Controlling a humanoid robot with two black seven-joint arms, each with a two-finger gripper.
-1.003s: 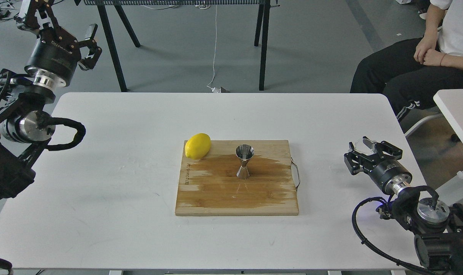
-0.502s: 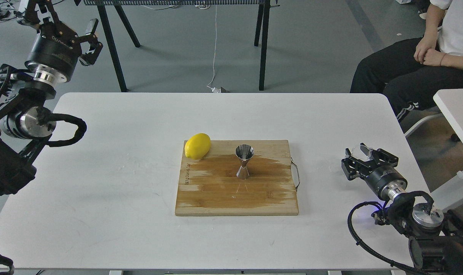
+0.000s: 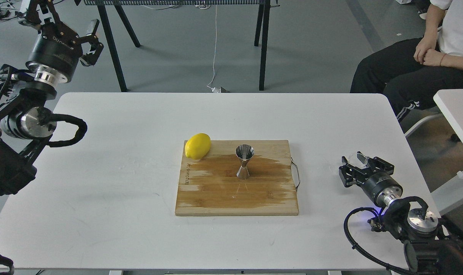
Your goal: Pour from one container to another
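The steel jigger point(image 3: 244, 161) stands upright on the wooden cutting board point(image 3: 269, 198), on its wet dark patch. The tiny clear cup point(image 3: 359, 157) sits between the fingers of my right gripper point(image 3: 363, 165), low over the table's right side, well apart from the board. That gripper is shut on the cup. My left gripper point(image 3: 65, 23) hangs high beyond the table's far left corner, open and holding nothing.
A yellow lemon point(image 3: 197, 145) rests on the board's far left corner. The board has a metal handle point(image 3: 296, 173) on its right edge. A seated person point(image 3: 418, 57) is at the far right, beside a second white table point(image 3: 455, 110). Black frame legs point(image 3: 263, 46) stand behind the table.
My right gripper has come down and back toward me along the table's right side, carrying the clear cup. The left gripper shifted slightly upward. Jigger and lemon have not moved.
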